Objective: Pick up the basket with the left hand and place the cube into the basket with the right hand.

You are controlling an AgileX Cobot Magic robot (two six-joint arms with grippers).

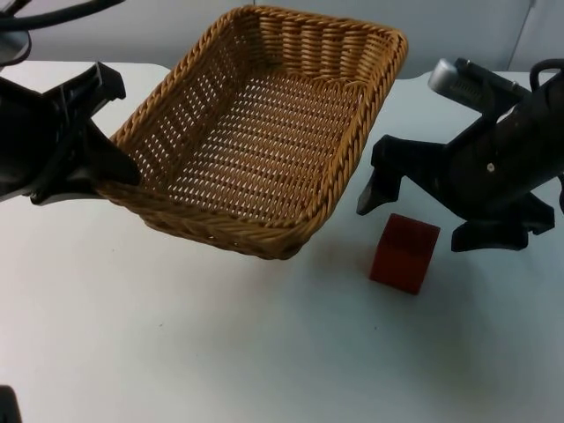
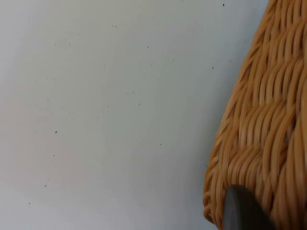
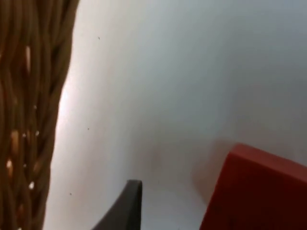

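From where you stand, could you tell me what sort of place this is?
Probably a robot test bench: a bare white table against a grey wall, with just a wicker basket and a red cube between two black arms.

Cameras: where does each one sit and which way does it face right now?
Top view: fixed above, looking down and forward; both arms, left gripper at the wicker basket, right gripper over the red cube.
Left wrist view: on the left arm, facing the table and basket wall; one fingertip.
Right wrist view: on the right arm, facing basket and cube; one fingertip.
Shared: the basket, in all three.
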